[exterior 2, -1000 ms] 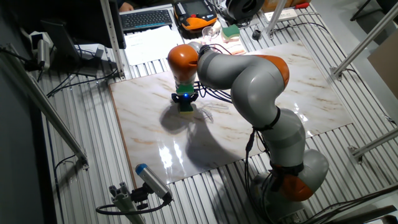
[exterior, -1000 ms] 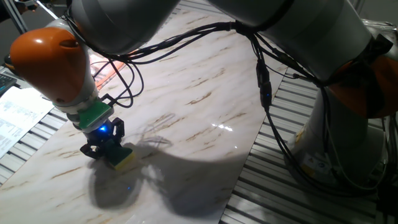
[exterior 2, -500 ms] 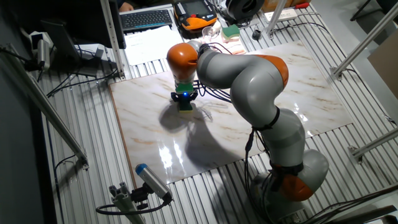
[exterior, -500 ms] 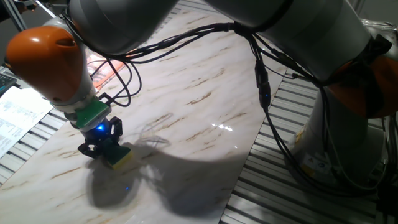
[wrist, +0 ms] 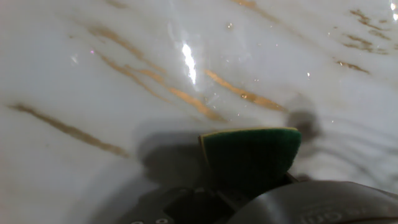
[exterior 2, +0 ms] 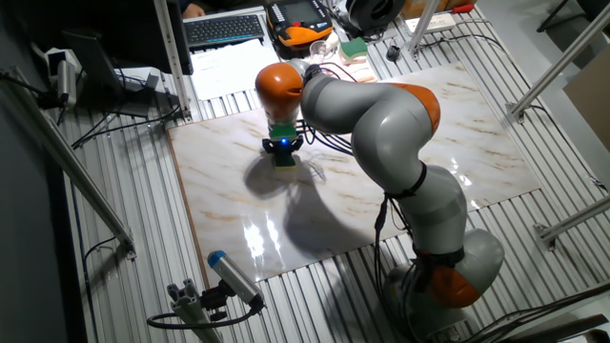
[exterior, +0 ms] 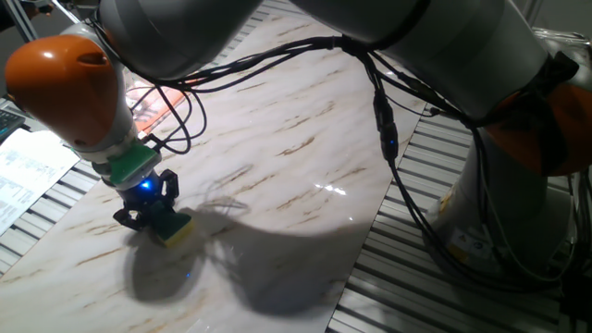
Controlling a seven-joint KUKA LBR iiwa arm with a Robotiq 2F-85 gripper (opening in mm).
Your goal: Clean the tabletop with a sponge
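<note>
The tabletop [exterior: 296, 157] is a long glossy white marble-look slab with brown veins; it also shows in the other fixed view [exterior 2: 381, 191] and fills the hand view [wrist: 124, 74]. My gripper [exterior: 155, 218] points straight down and is shut on the sponge [exterior: 175, 228], whose yellow foam rests on the slab near its left end. In the other fixed view the gripper [exterior 2: 284, 152] and sponge [exterior 2: 285, 159] sit at the slab's far left part. In the hand view the sponge's dark green top [wrist: 252, 152] shows, with a thin yellow edge, held at my hand.
Grey slatted surface [exterior 2: 124, 229] surrounds the slab. A paler green sponge [exterior 2: 354, 47], a keyboard [exterior 2: 224, 29] and papers [exterior: 28, 171] lie beyond the slab's far edge. Cables [exterior: 388, 139] hang from my arm. A blue-tipped tool [exterior 2: 232, 276] lies at the near left.
My gripper has slid the sponge a little to the left across the slab, staying shut on it and pressed down.
</note>
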